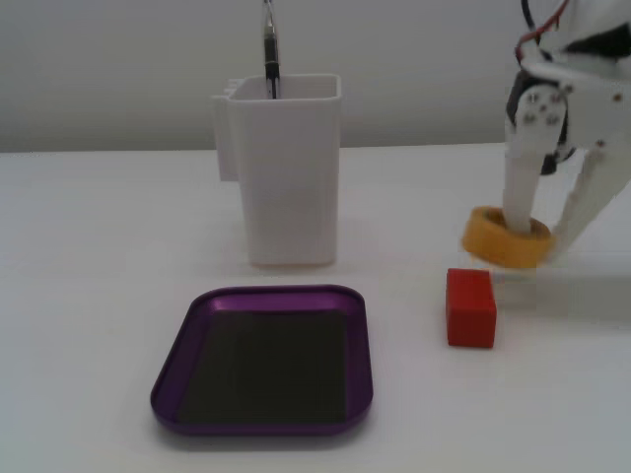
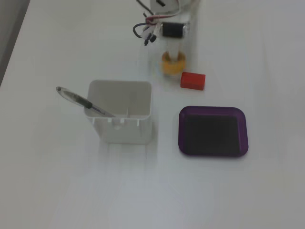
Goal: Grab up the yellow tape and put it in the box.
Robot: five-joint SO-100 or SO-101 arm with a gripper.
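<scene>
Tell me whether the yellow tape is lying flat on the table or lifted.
Lifted and tilted. In a fixed view the yellow tape hangs clear of the table, one finger of the gripper through its core.

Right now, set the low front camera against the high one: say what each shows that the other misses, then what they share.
Only the low fixed view shows the yellow tape tilted and lifted off the table, with one finger through its core and one outside. Only the high fixed view shows the inside of the white container and the pen's lean. In both fixed views appear the gripper, the red block and the empty purple box.
</scene>
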